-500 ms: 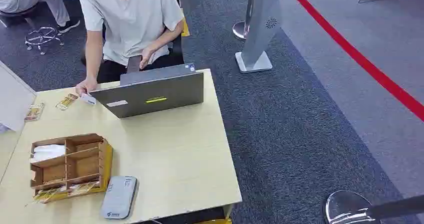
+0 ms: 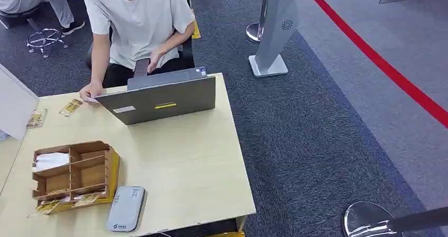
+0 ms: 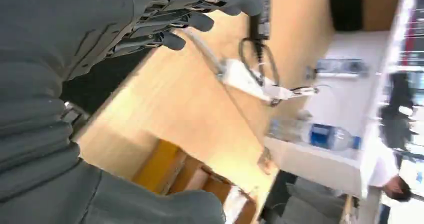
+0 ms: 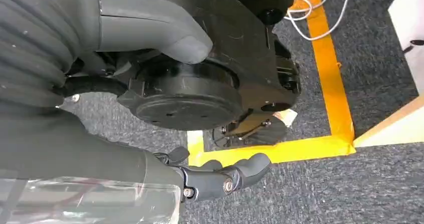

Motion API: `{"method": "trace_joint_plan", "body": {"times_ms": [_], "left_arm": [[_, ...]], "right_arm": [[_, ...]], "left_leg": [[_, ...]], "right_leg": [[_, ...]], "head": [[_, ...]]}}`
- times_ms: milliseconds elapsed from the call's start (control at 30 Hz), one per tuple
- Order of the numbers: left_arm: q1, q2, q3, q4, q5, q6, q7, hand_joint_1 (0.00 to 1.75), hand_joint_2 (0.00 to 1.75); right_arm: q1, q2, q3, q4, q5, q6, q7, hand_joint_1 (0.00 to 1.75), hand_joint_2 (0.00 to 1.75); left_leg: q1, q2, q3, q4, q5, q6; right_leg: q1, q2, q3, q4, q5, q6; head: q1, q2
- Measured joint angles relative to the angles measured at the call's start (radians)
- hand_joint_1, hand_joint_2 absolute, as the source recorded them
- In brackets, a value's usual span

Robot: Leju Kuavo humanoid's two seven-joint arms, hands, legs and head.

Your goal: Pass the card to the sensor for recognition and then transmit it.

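Note:
A grey flat sensor (image 2: 125, 209) lies near the table's front edge, beside a wooden compartment box (image 2: 74, 174). Two yellowish cards (image 2: 70, 107) (image 2: 36, 119) lie at the table's far left. A seated person's hand (image 2: 90, 93) rests on a small white card (image 2: 93, 100) by the laptop's corner. My left hand (image 3: 100, 59) is held above table height at the table edge with its fingers (image 3: 200, 19) apart and nothing in it. My right hand (image 4: 100, 84) hangs over the carpet, thumb (image 4: 175, 39) and fingers (image 4: 235, 176) apart, holding nothing.
An open grey laptop (image 2: 161, 97) stands at the table's far side. A white board (image 2: 16, 102) leans at the left. A silver stand (image 2: 272, 31) and a red line (image 2: 380, 63) mark the carpet on the right. Yellow floor tape (image 4: 330, 74) lies below my right hand.
The person's hand has pulled the white card back a little toward the laptop's corner. My hands have not entered the head view.

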Motion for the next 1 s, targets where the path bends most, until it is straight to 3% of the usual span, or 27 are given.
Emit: {"method": "trace_joint_plan", "body": {"times_ms": [167,267,1000], "left_arm": [[-0.075,0.063,0.013,-0.016,-0.162,0.011,0.000,0.00,1.75],[-0.122,0.099,0.013,-0.016,-0.252,-0.007,0.031,0.00,1.75],[-0.467,0.369,-0.126,0.088,-0.744,-0.395,0.361,0.00,1.75]], "right_arm": [[0.000,0.000,0.005,-0.020,0.032,-0.008,0.041,0.00,1.75],[-0.001,0.000,0.008,-0.025,0.040,-0.010,0.059,0.00,1.75],[-0.034,0.010,0.044,-0.013,0.052,-0.008,0.137,0.00,1.75]], "left_leg": [[0.000,0.000,0.000,0.000,0.000,0.000],[0.000,0.001,0.000,0.000,0.000,0.000],[0.000,0.002,0.000,0.000,0.001,0.000]], "right_leg": [[0.000,0.000,0.000,0.000,0.000,0.000],[0.000,0.000,0.000,0.000,0.000,0.000],[0.000,0.001,0.000,0.000,0.001,-0.001]], "head": [[0.000,0.000],[0.000,0.000],[0.000,0.000]]}}
